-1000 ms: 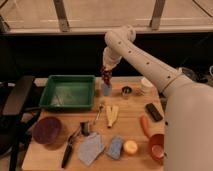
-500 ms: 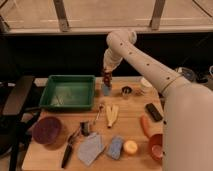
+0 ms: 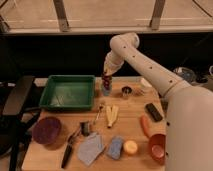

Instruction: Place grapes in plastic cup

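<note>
The grapes [image 3: 106, 78], a dark red-purple bunch, hang from my gripper [image 3: 106, 74], which is shut on their top. They hang directly above the pale blue-grey plastic cup [image 3: 106, 89], their lower end at or just inside its rim. The cup stands on the wooden table [image 3: 130, 127] right of the green tray [image 3: 67, 91]. My white arm reaches in from the right.
A small metal cup [image 3: 126, 91] and a white container [image 3: 145, 83] stand right of the plastic cup. An orange carrot [image 3: 145, 125], black block [image 3: 153, 111], orange bowl [image 3: 157, 146], maroon bowl [image 3: 46, 130], blue sponge [image 3: 115, 147], cloth and utensils lie nearer the front.
The gripper with the grapes has shifted slightly and lowered over the plastic cup. Nothing else has moved.
</note>
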Available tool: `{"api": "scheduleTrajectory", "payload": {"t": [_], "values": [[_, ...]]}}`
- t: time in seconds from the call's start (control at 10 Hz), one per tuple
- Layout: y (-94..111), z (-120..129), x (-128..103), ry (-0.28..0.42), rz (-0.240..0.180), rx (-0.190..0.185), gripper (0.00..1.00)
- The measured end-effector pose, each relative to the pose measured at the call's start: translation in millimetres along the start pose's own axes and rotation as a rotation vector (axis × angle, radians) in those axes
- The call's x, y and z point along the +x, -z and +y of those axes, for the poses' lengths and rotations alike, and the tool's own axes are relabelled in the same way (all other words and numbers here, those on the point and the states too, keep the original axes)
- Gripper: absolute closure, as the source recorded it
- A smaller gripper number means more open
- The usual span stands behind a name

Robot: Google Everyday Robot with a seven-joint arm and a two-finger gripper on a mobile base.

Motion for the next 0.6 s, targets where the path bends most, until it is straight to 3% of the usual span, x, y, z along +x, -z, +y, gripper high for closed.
{"api": "scheduleTrajectory", "payload": {"t": [0.6], "values": [[-19.9,16.2,-13.0,-0.002,-0.077,-0.018,0.35]]}}
